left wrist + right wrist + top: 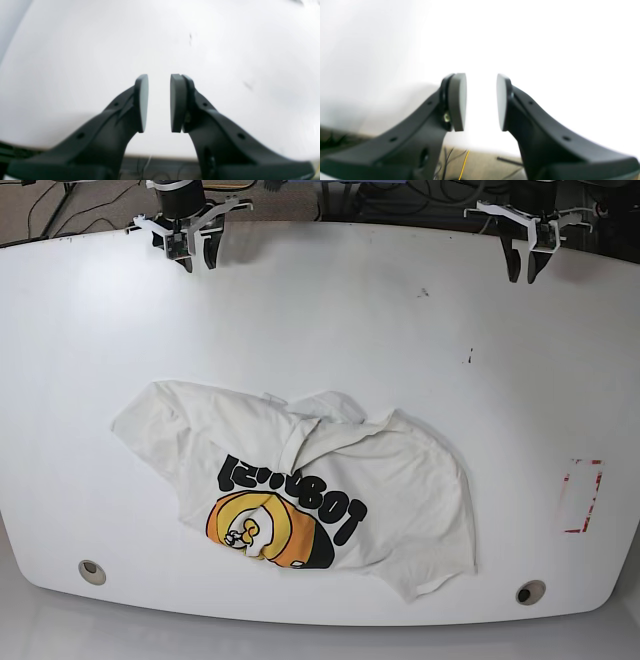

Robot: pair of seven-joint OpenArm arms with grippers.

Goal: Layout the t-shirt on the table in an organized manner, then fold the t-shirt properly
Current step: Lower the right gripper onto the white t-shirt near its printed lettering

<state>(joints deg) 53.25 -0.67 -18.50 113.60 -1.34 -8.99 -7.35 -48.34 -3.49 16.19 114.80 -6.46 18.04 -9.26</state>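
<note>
The white t-shirt (330, 470) lies crumpled on the table (330, 330), in the middle toward the near edge. Its orange-yellow round graphic (265, 530) and black lettering (290, 485) face up. A loose fold of cloth lies at its far edge. My left gripper (522, 268) hangs at the table's far right edge, open and empty; the left wrist view shows it (159, 102) over bare tabletop. My right gripper (197, 256) hangs at the far left edge, open and empty; the right wrist view shows it (481, 102) over bare tabletop. Both are far from the shirt.
Two round metal grommet holes sit near the front corners, one left (92, 571) and one right (530, 592). A red-outlined rectangle (582, 496) marks the right side. Small dark specks (468, 357) lie right of centre. Cables lie beyond the far edge.
</note>
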